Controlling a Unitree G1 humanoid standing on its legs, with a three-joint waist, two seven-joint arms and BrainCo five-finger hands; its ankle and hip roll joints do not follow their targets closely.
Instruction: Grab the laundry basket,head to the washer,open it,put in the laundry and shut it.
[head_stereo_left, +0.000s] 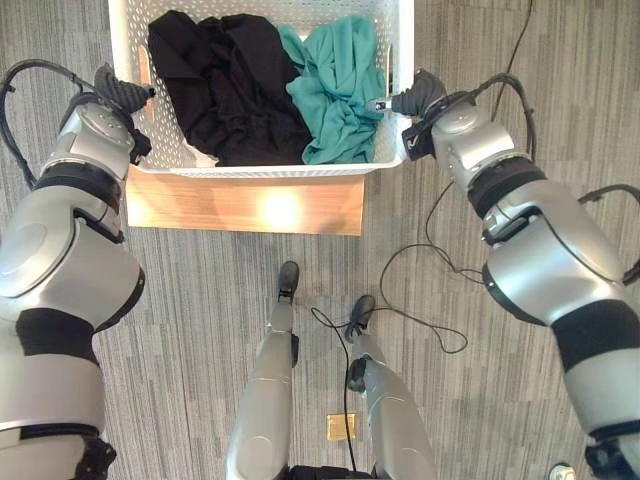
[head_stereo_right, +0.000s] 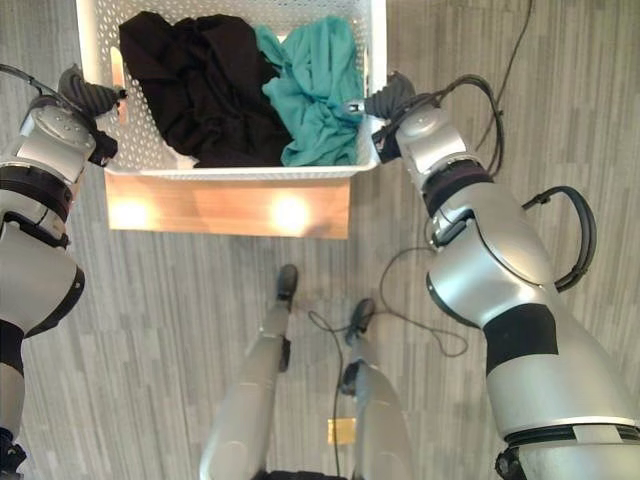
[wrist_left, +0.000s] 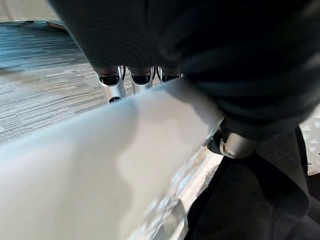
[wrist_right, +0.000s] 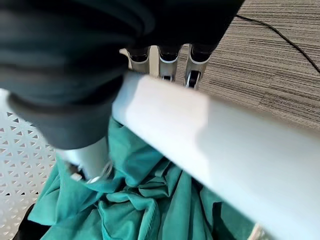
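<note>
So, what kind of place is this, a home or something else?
Probably an indoor room, home or office; I cannot tell which. The floor is grey striped carpet, and a white laundry basket with black and teal clothes sits on a low wooden stand. No washer is visible.

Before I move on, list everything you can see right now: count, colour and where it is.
laundry basket: one, white, perforated, on the wooden surface, a hand at each side rim.
black garment: one, black, in the basket's left part.
teal garment: one, teal, in the basket's right part.
wooden surface: one, light brown, under the basket.
carpet: grey, striped, all around.
left hand: fingers curled over the left rim.
right hand: fingers still spread astride the right rim, closing.
</note>
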